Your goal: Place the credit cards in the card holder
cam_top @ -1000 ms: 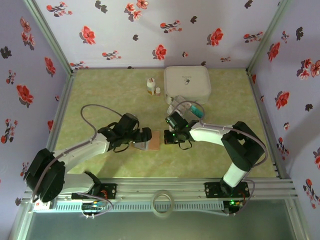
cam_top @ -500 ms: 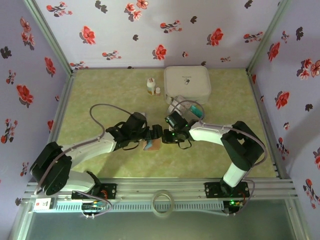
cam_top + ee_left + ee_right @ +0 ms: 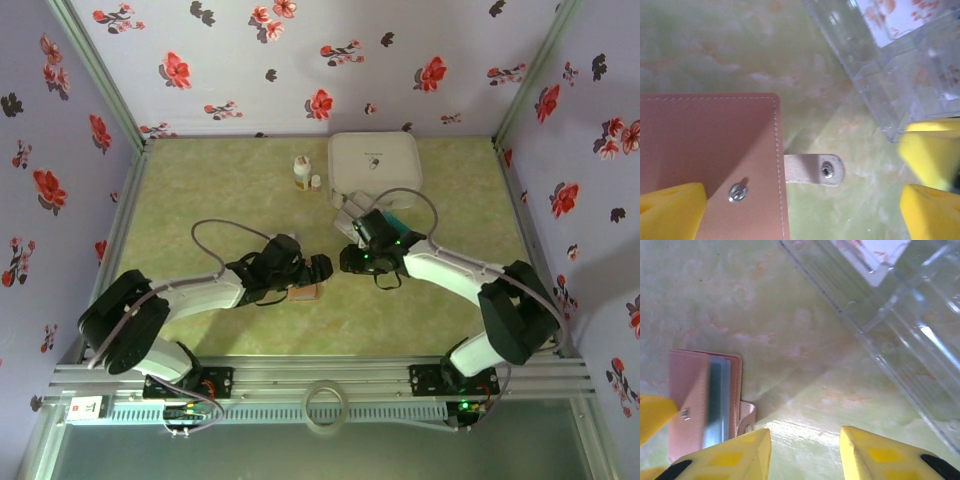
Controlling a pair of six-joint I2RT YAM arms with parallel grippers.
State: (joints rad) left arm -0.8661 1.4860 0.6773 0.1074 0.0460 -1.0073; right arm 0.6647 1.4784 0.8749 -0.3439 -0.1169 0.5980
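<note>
Fingers point(image 3: 670, 205) of left gripper point(image 3: 800, 200) wide apart over card holder point(image 3: 710, 150) edge, right gripper point(image 3: 805, 455) parted, empty beside it; strap point(image 3: 815, 170) unsnapped, credit cards point(image 3: 890, 15) left in clear tray point(image 3: 875, 85) nearby.

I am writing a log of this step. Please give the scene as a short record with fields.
card holder: brown, folded, lying on the table
strap: unsnapped, flat on the table
left claw: open wide, above the holder's strap edge
right claw: open, holding nothing
clear case: beside the holder, apart from it
card: white, printed, inside the clear case
</note>
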